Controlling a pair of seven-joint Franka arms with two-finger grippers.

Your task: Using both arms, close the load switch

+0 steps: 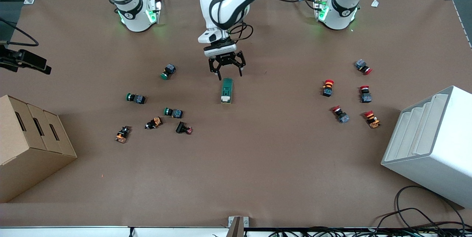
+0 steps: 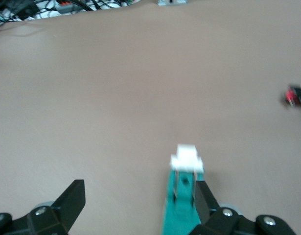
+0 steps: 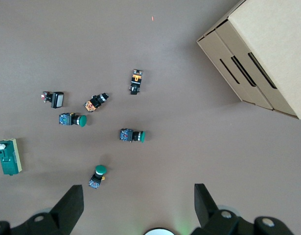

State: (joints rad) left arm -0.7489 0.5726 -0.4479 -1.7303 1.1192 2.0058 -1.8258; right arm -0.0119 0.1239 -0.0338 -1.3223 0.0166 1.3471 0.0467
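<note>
Load switch [image 1: 226,90] lies mid-surface, well clear of every edge. My left claw [image 1: 226,68] hovers over its base-side end, fingers spread wide. Right claw [image 3: 135,210] waits aloft, also spread. Judged light, rigid, prone to skidding; grip the long sides.

Even, bright overhead light covers the table [image 1: 236,178], with soft short shadows falling toward six o'clock under the cardboard box [image 1: 29,145] and the white bin [image 1: 431,145], and green glow spilling from the arm bases at eleven and one o'clock. The left wrist view is blurred throughout, the load switch [image 2: 182,200] smeared and a red button [image 2: 294,96] at three o'clock hazy. The right wrist view is sharp and evenly lit.
</note>
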